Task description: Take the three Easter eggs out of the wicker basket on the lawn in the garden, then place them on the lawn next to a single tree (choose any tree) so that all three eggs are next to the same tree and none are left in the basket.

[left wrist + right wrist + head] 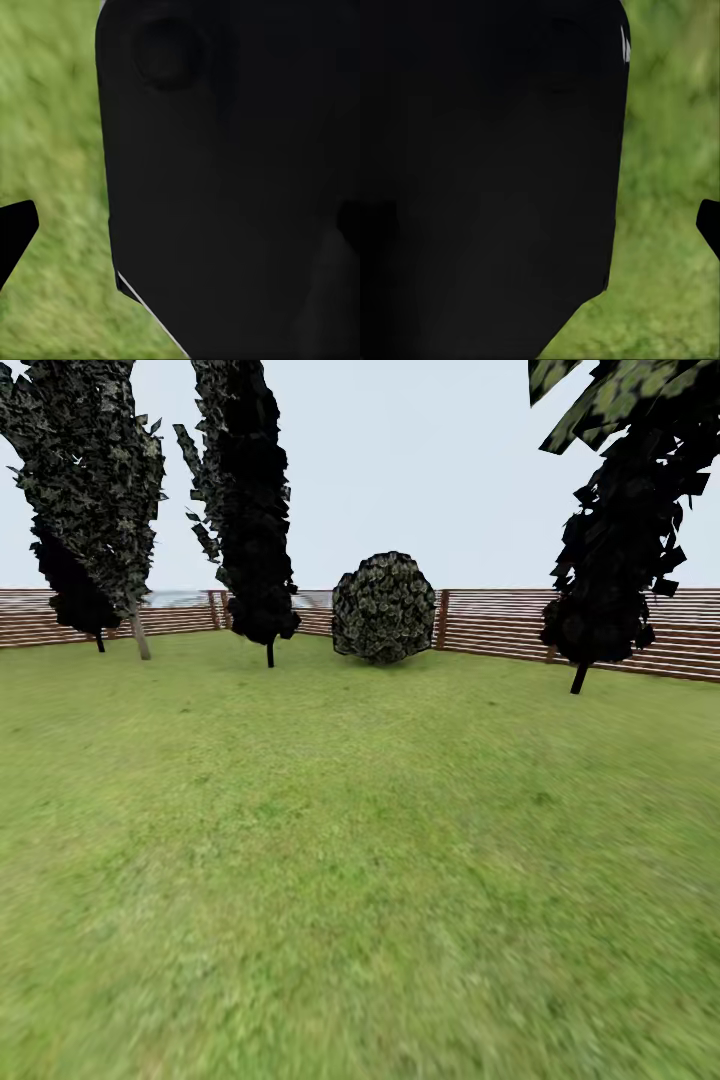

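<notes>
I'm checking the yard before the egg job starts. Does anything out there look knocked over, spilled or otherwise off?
Nothing stands out. The lawn lies flat and unbroken up to the slatted fence, which runs straight. The round bush sits whole by the fence. The dark columnar trees lean in the head view, more so toward the picture's edges, which looks like the camera's doing, not damage.

**Open lawn ahead, trees and a bush along its far edge**

From the head camera I see the lawn (360,860), flat mottled green grass running out to the brown slatted fence (600,635). Standing on it at the far side are a round bush (384,608), three thin-stemmed dark columnar trees (250,510) (615,560), and at the far left a tree (95,480) with blotched foliage and a pale trunk. Both wrist cameras show blurred grass beside dark robot parts.
</notes>
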Available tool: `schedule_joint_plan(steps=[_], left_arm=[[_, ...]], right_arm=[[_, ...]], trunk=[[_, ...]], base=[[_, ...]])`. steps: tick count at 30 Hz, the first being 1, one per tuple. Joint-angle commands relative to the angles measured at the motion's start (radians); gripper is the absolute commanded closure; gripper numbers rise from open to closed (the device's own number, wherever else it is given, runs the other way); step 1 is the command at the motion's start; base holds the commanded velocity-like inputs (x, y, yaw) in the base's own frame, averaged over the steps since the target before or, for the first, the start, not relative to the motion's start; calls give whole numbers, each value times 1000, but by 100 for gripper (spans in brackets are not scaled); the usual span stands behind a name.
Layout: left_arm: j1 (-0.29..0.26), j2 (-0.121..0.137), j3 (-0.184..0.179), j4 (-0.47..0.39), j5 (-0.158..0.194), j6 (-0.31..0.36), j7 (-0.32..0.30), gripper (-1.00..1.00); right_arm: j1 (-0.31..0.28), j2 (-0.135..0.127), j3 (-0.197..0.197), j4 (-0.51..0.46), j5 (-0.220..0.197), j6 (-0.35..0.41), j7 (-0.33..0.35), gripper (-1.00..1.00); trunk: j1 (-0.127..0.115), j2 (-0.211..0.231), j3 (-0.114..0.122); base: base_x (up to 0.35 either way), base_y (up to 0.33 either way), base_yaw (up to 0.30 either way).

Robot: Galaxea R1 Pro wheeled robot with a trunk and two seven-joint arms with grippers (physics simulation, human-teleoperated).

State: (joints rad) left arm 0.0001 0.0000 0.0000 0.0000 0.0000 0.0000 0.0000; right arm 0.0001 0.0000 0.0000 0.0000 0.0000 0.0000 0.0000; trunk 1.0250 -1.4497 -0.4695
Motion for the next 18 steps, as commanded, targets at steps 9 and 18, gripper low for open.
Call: schedule_joint_plan(steps=[9,18], left_arm=[[-3,5,0,-2,2,6,2,-100],[-6,27,0,-4,4,5,0,-100]], right_arm=[[1,-4,-2,1,4,2,3,-100],[2,9,-3,0,6,-21,2,-100]], trunk=[[0,0,0],[0,0,-2]], base=[[0,0,0],[0,0,69]])
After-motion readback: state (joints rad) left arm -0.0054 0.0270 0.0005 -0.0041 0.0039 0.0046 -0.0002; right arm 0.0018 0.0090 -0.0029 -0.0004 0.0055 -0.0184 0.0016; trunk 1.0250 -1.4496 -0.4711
